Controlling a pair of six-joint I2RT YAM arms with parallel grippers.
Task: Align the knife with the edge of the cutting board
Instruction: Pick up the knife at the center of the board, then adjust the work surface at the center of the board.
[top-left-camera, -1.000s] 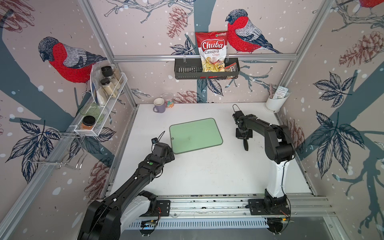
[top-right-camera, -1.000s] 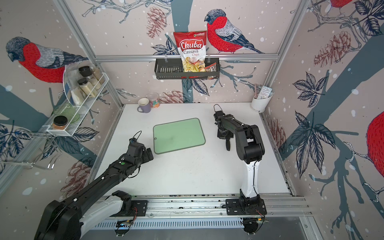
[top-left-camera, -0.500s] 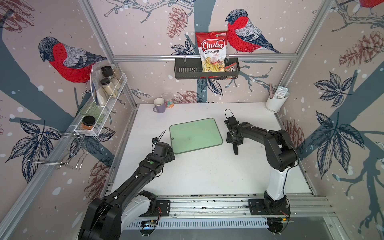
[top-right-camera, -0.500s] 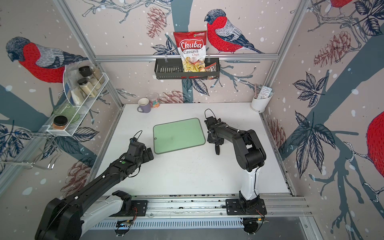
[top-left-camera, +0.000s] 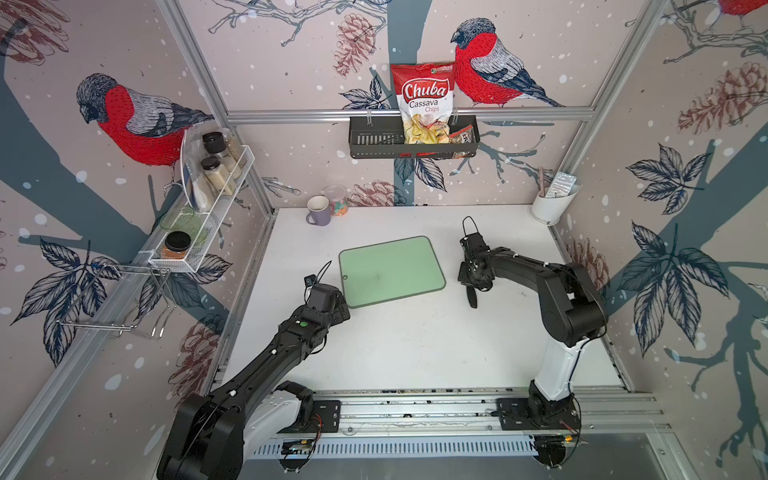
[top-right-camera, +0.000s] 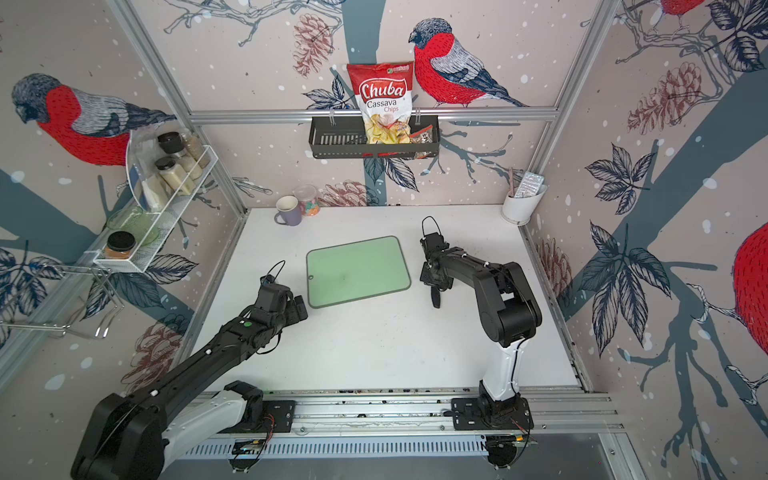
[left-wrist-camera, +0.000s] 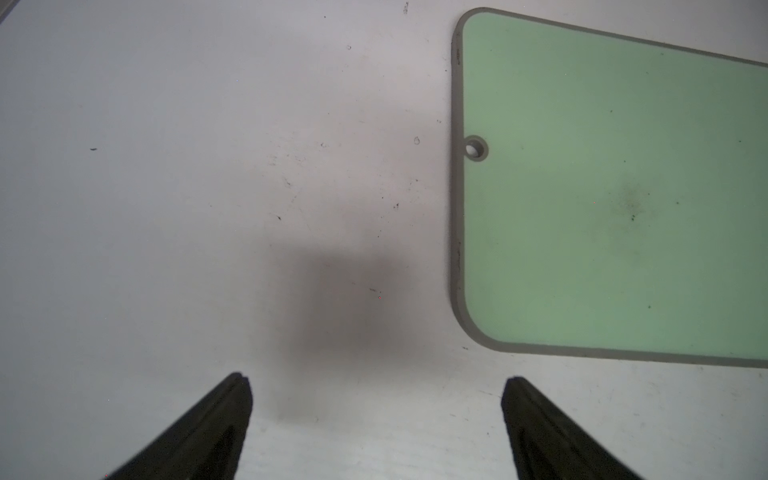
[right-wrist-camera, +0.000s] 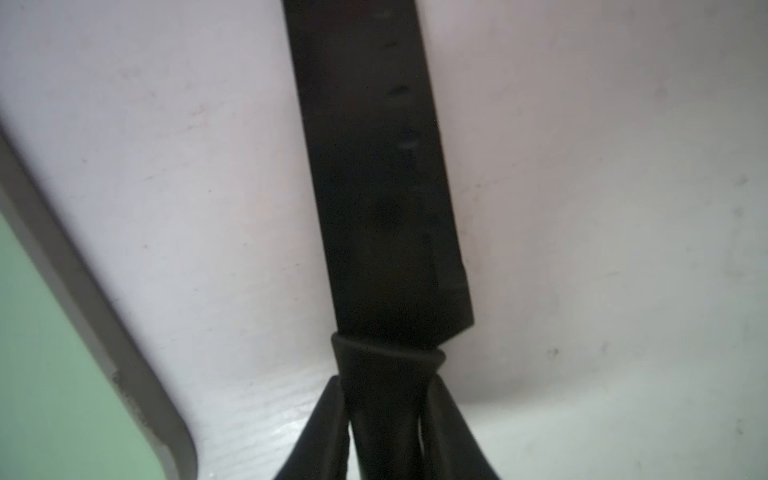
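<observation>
Beside cutting board (top-left-camera: 391, 271), right end effector (right-wrist-camera: 386, 382) clamps knife (right-wrist-camera: 374, 166) (at handle (right-wrist-camera: 388, 370)) — left end effector (left-wrist-camera: 376, 378) wide.

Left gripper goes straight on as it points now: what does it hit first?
Probably bare table: the left gripper aims alongside the cutting board, missing its holed edge. Depth unclear.

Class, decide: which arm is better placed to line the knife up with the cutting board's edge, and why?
Right. The right gripper is shut on the knife by its handle, beside the cutting board. The left gripper is open, holds nothing, and sits across the board near its hole.
</observation>
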